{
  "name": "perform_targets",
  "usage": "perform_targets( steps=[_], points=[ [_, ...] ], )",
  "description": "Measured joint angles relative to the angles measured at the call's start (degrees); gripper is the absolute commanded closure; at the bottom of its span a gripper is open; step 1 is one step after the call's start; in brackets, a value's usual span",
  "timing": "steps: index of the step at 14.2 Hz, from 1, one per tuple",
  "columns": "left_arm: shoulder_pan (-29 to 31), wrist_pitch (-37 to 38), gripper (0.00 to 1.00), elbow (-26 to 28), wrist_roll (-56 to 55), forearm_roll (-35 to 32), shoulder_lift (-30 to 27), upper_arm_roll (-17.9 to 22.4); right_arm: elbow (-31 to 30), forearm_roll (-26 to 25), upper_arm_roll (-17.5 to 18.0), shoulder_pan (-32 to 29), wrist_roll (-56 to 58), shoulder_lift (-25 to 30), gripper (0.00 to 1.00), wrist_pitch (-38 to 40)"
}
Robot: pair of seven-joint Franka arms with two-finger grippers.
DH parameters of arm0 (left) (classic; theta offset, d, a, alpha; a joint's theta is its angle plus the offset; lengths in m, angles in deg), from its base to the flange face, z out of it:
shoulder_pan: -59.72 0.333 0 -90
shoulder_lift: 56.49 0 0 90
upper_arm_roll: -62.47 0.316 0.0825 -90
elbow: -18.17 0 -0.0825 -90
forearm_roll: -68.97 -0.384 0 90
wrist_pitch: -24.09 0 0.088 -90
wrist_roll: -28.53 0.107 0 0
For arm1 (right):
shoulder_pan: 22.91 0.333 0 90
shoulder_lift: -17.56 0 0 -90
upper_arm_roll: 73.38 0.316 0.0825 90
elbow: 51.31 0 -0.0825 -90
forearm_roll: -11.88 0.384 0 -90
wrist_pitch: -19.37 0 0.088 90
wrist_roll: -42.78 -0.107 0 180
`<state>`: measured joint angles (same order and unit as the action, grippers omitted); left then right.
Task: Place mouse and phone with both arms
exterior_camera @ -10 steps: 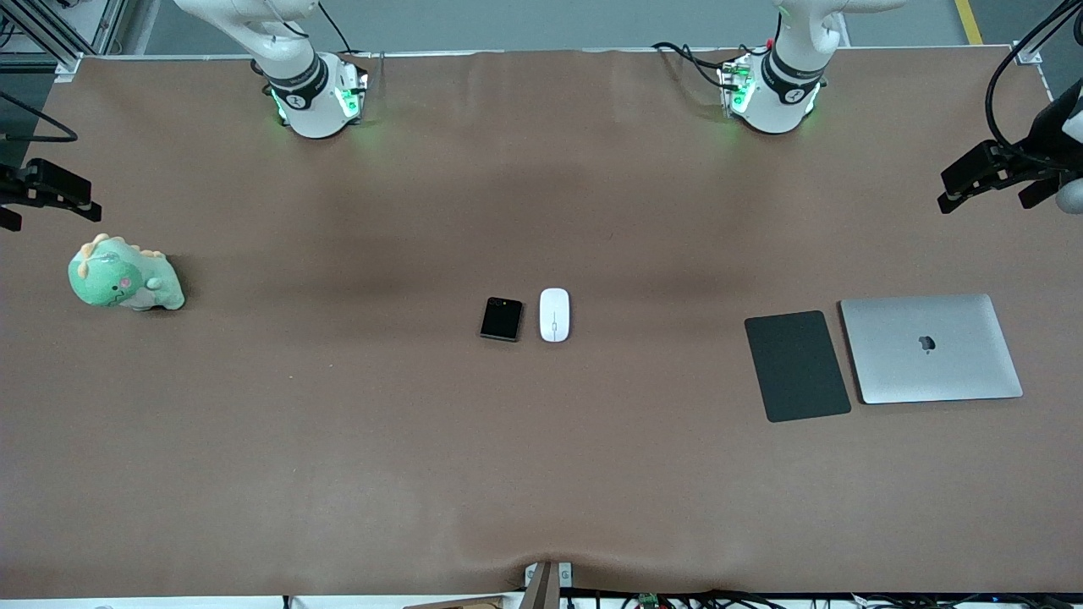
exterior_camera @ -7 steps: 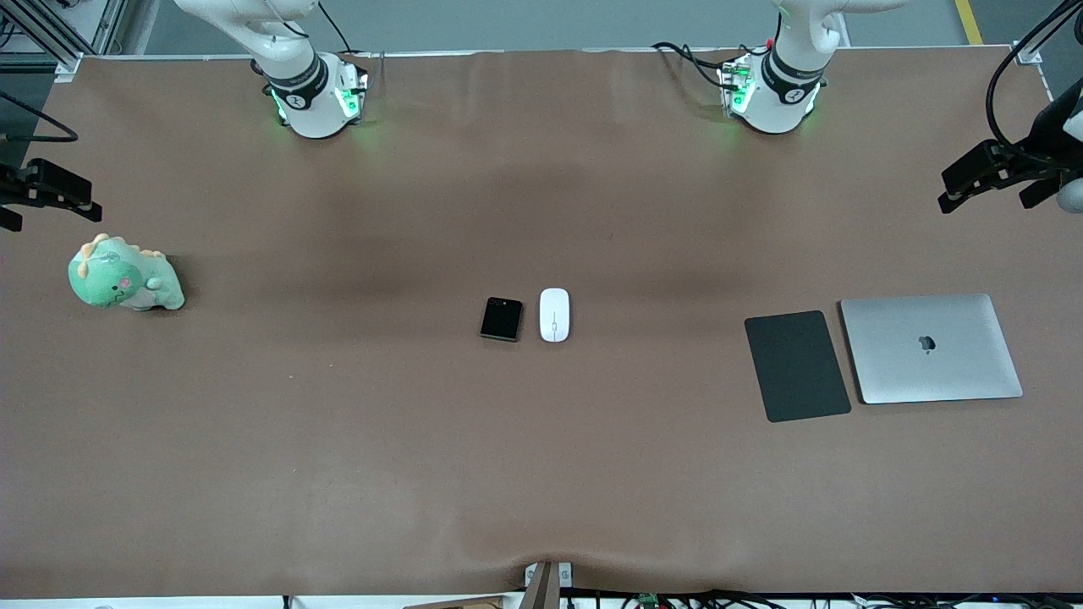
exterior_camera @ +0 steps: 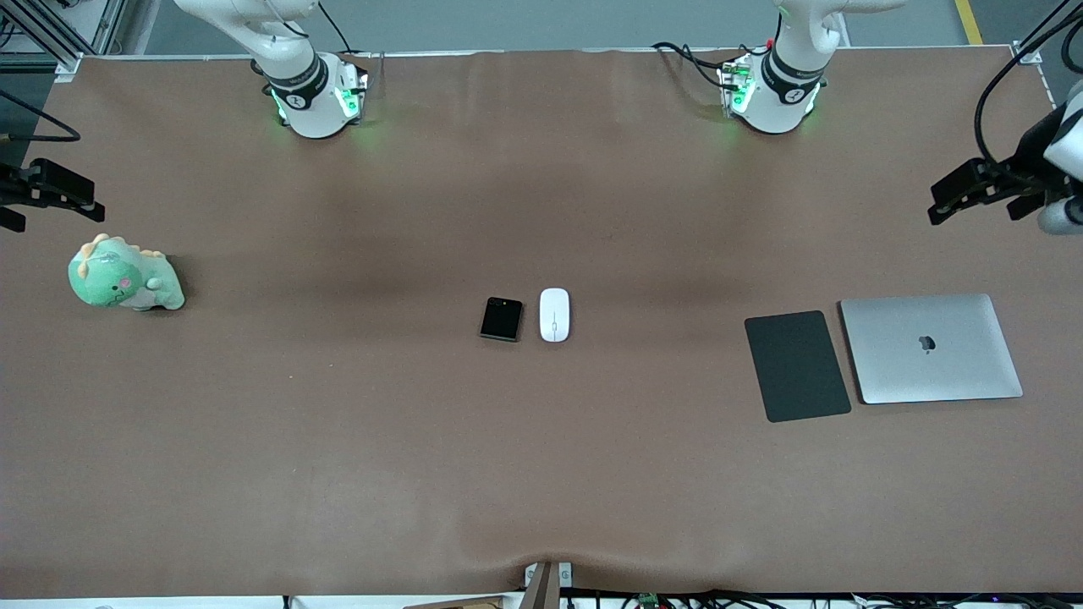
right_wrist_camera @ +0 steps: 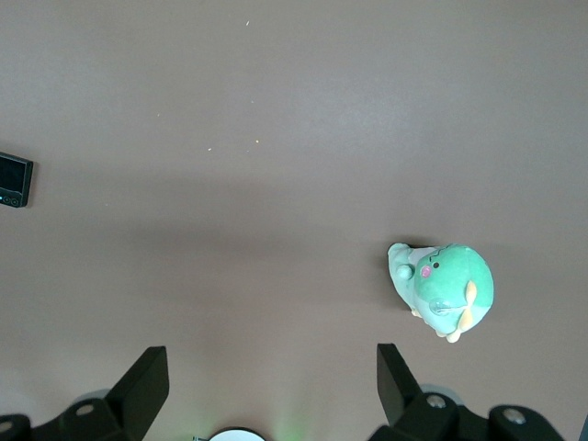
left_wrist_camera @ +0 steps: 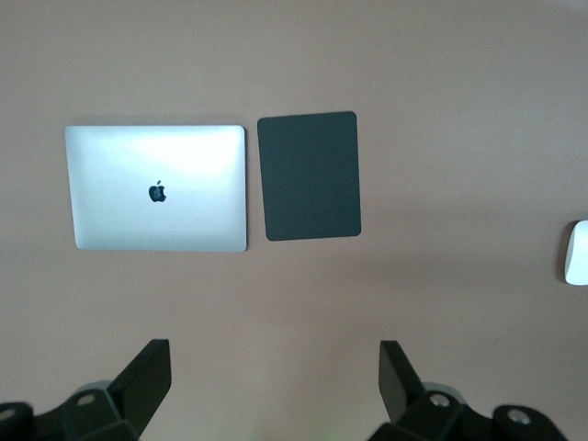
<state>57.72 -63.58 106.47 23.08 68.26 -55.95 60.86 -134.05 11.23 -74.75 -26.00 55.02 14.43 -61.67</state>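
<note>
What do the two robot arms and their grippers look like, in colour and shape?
Both arms are white and rounded, each with a black band above a base lit green. Black cables run to the left arm base and loop by the left gripper. The right arm looks alike. The right gripper is black, with blocky fingers.

You are seeing the mouse (left_wrist_camera: 577, 253) and the phone (right_wrist_camera: 15, 180) getting cut off by wrist-view edges.

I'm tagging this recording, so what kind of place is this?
Likely a robotics lab test bench: two arms bolted to a brown-covered table, with cables along its edge. Staged props lie spread out: the phone beside the mouse, a closed laptop and a plush toy.
</note>
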Motion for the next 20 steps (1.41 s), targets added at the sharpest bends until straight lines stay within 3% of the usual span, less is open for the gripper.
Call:
perform_targets(
  steps=[6,12,20],
  points=[
    [-4.12,-4.36,0.00,0.61,-1.19,0.34,8.64,-2.66,0.00,0.00,-0.04,0.00,0.00,-0.29,0.00,-0.07],
    [-15.86,-22.06,0.00,7.21,-13.60,0.37,17.80,-3.87,-0.02,0.01,-0.02,0.00,0.04,-1.98,0.00,-0.14],
    [-31.43,-39.86,0.00,7.90,-34.43,0.37,30.92,-4.09,-0.06,0.04,0.17,0.37,0.31,-5.47,0.00,-0.03]
  ],
)
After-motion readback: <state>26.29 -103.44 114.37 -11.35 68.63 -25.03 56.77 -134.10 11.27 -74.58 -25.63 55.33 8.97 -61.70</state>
